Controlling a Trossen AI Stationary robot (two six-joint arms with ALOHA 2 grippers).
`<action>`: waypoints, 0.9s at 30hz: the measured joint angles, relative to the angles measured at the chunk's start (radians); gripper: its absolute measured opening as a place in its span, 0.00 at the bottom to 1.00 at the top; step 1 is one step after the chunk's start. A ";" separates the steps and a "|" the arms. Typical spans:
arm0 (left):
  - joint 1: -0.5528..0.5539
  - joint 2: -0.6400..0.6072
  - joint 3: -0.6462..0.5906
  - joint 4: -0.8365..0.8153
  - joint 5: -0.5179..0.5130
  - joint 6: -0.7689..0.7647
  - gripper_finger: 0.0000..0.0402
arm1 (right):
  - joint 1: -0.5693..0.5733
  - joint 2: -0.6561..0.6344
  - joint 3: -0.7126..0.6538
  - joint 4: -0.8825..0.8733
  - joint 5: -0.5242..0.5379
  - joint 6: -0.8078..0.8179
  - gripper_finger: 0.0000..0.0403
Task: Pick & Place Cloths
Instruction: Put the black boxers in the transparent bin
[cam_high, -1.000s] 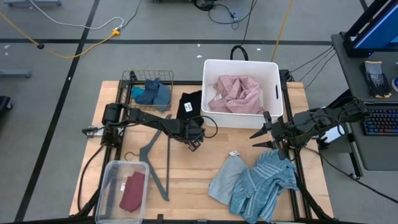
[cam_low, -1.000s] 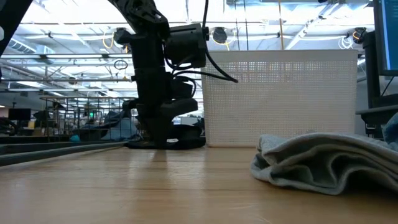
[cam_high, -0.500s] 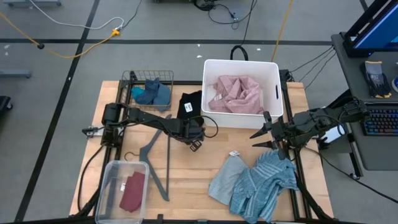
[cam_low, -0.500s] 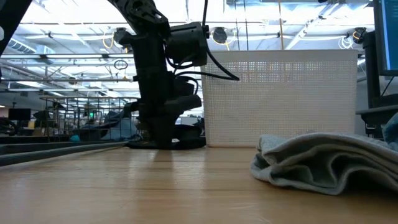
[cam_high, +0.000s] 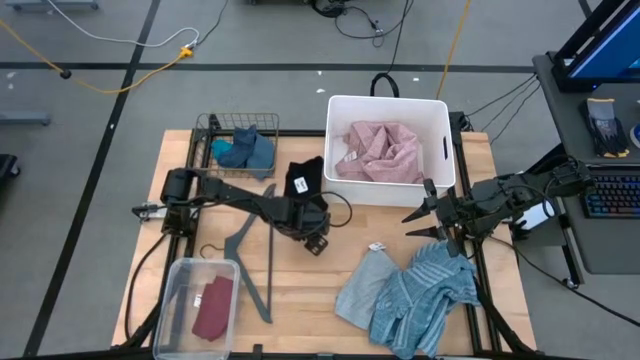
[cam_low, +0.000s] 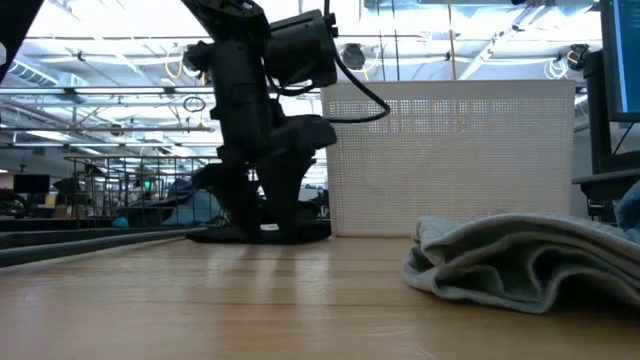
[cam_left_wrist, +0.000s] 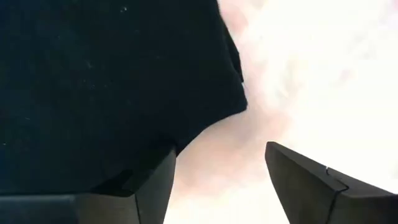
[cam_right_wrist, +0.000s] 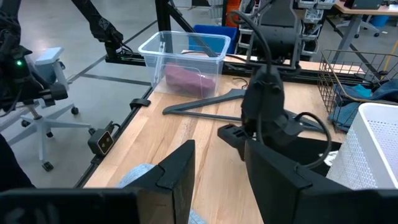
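- Wooden desk (cam_high: 300, 290) near edge: maroon cloth (cam_high: 212, 305) in a clear plastic box (cam_high: 180, 285); pale grey-blue cloth (cam_high: 362, 290) touching a blue striped garment (cam_high: 425, 290).
- Mid-desk: left gripper (cam_high: 316, 243), jaws spread wide and empty, beside the black cloth (cam_high: 304, 178); right gripper (cam_high: 412, 223), jaws partly apart, empty.
- Far side: pink cloth (cam_high: 380, 150) in a white perforated bin (cam_high: 388, 102); teal cloth (cam_high: 245, 150) in a wire basket (cam_high: 207, 125).

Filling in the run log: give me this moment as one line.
left gripper: jaws open over black cloth | right gripper: waits beside white basket | pink cloth: in basket
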 joint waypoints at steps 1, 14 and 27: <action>-0.004 0.000 0.000 -0.001 0.016 -0.013 0.64 | 0.000 0.000 0.000 0.000 0.000 0.000 0.33; 0.024 -0.157 0.083 -0.057 0.041 -0.136 0.61 | 0.000 0.000 0.000 0.000 0.000 0.000 0.33; 0.030 -0.160 0.076 -0.086 -0.183 -0.204 0.61 | 0.000 0.000 0.000 0.000 0.000 0.000 0.33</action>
